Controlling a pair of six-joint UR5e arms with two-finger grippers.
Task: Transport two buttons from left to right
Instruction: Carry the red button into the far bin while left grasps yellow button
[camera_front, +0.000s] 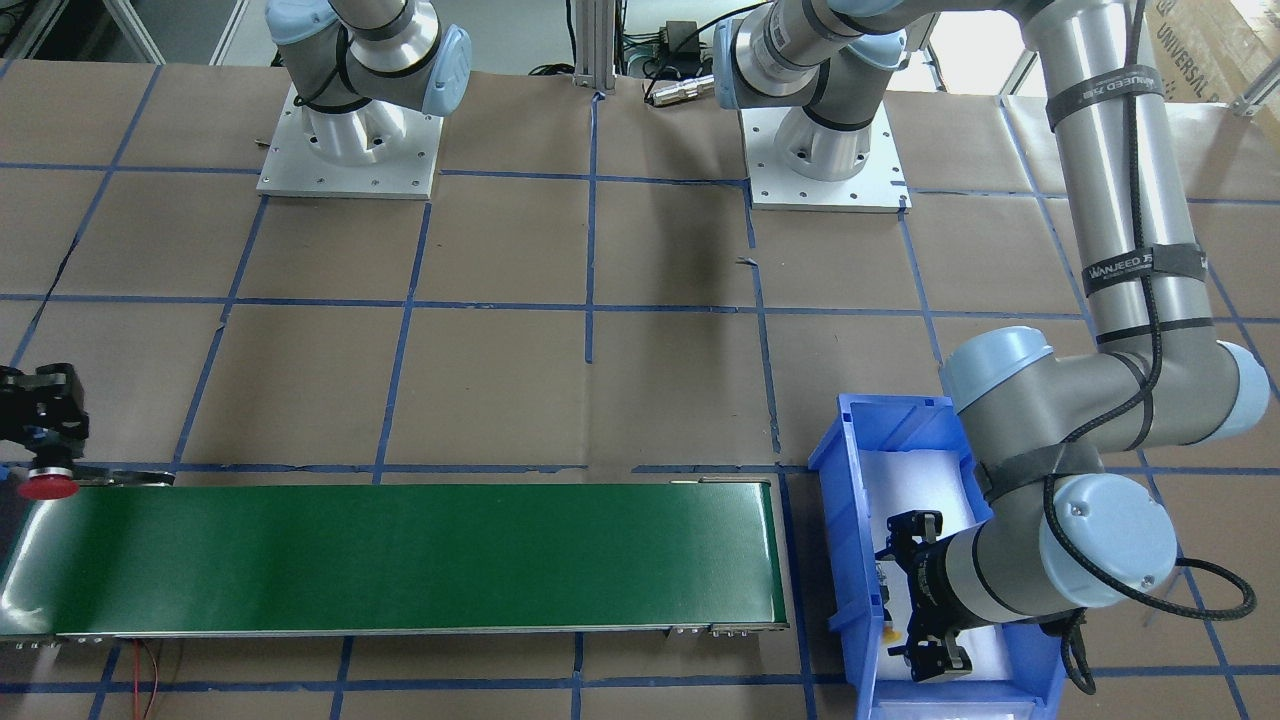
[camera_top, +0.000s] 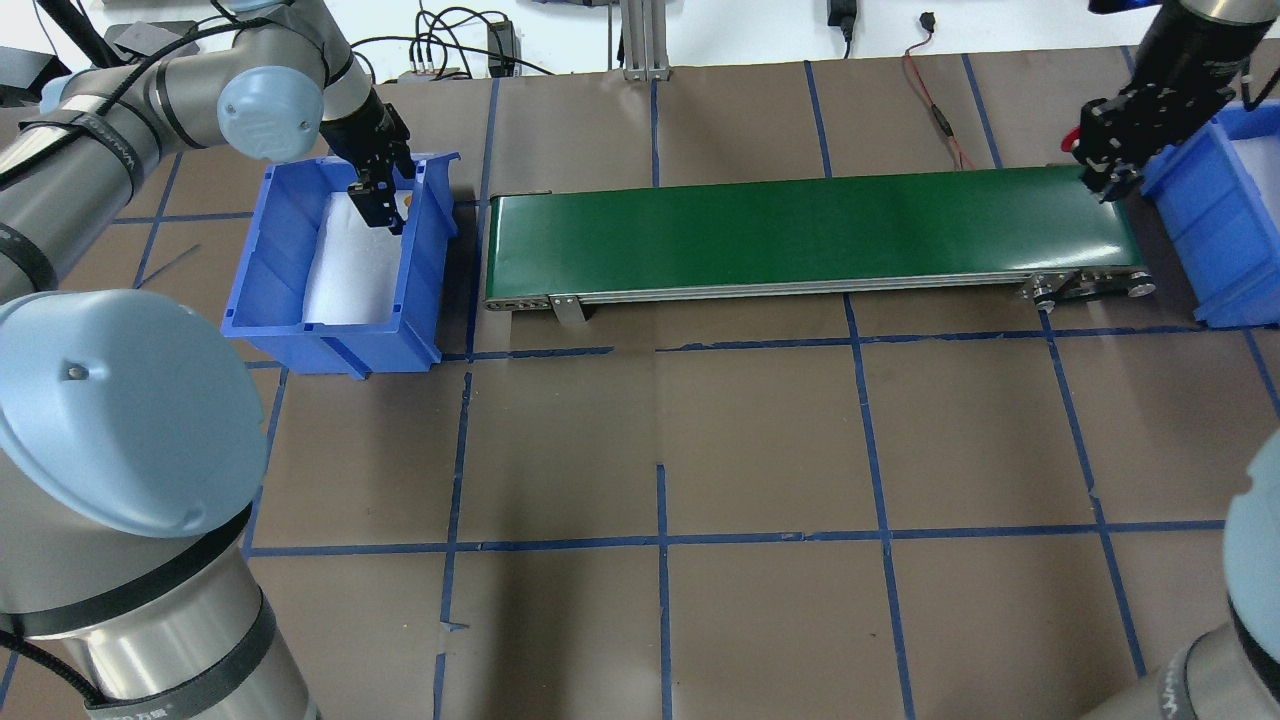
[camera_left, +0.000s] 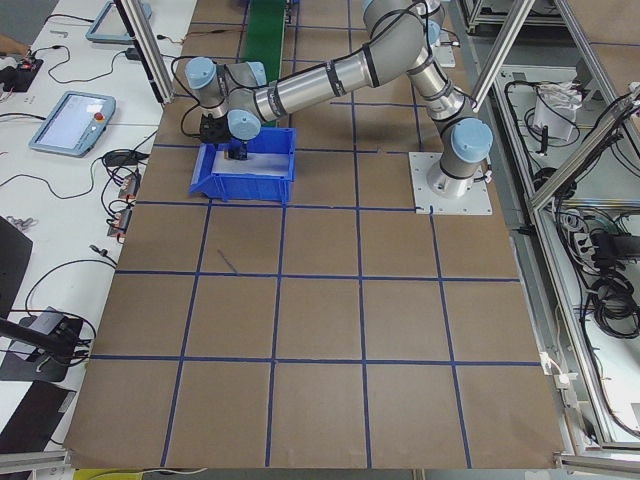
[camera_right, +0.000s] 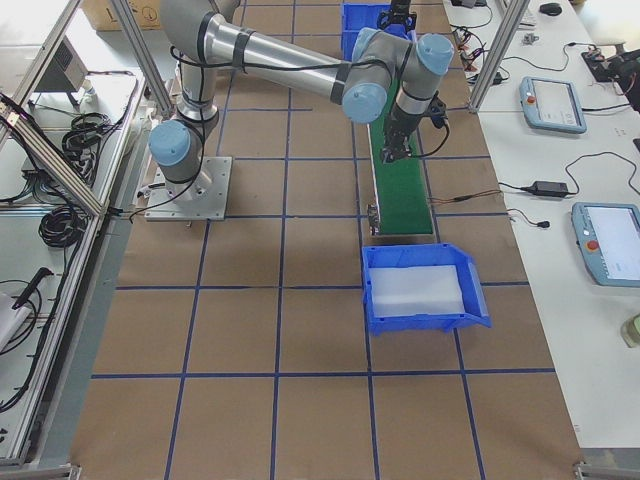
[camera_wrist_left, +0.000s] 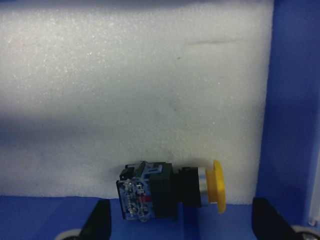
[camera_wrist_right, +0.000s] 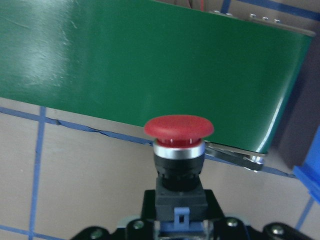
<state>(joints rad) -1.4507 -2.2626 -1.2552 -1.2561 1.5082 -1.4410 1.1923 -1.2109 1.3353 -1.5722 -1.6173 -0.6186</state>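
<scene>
Counting two buttons, two blue bins, one green belt and two arms, all on the one papered surface (camera_top: 760, 450).

I am holding the red button (camera_wrist_right: 178, 132) in my right tool (camera_top: 1105, 172), fingers closed on its black body (the grip is showing only at the bottom edge of the wrist view). The button is hanging cap-downward above the right-hand end of the belt (camera_top: 800, 225), near the right bin (camera_top: 1215, 240) but not over it. The cap is showing as broad, round, mushroom-shaped and glossy red. A silver collar is sitting behind it, then a black neck and a squarer black block with a small blue tab.

The yellow button (camera_wrist_left: 170, 192) is lying on its side in the left bin (camera_top: 250, 270), on the white foam lining at the foam's edge, with its cap facing a blue wall. It is showing a yellow disc cap, a silver collar, a black body and a grey terminal block with screws at the back. My left tool (camera_top: 383, 205) is hanging down into this bin, fingers spread wide, hovering above the button and not touching it.
</scene>
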